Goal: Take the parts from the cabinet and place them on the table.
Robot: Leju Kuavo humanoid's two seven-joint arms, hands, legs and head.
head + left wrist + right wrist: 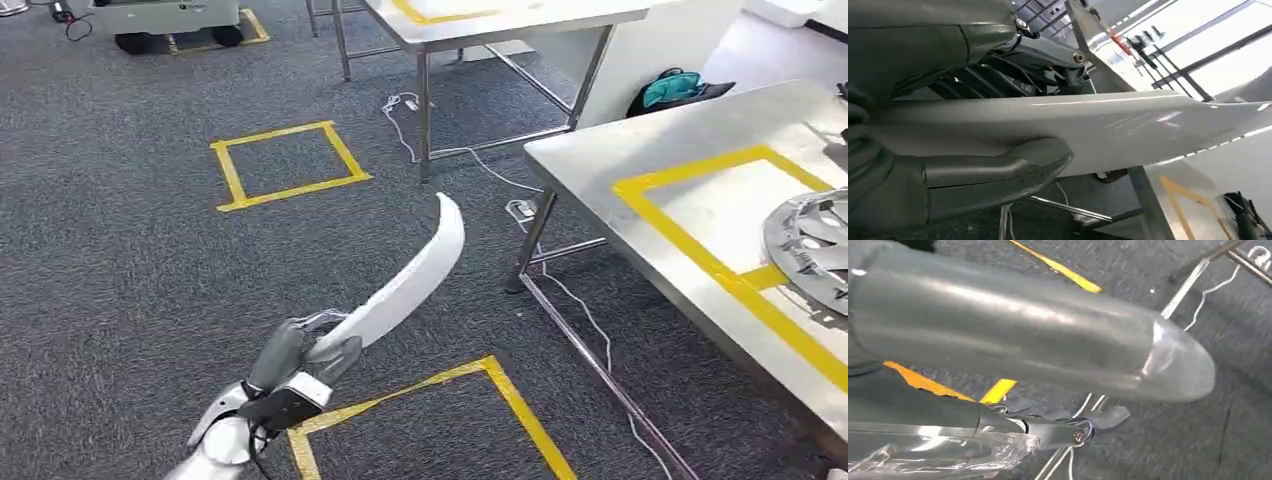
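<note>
The left hand point(300, 358) holds a long, curved white part point(410, 275) up over the grey carpet point(120, 270), and a silver wheel cover point(812, 238) lies on the shiny counter point(640, 150) nearby.

You've got a glossy white curved part point(405, 282) in the grey left hand point(300, 352). Carpet point(120, 270) is dark grey speckled, with yellow tape squares point(287, 165). The surface point(620, 150) is silvery steel with a yellow tape outline point(700, 250); a silver spoked wheel cover point(812, 240) lies on it. Teal bag point(672, 88) behind; white cables point(470, 155) on the floor.
</note>
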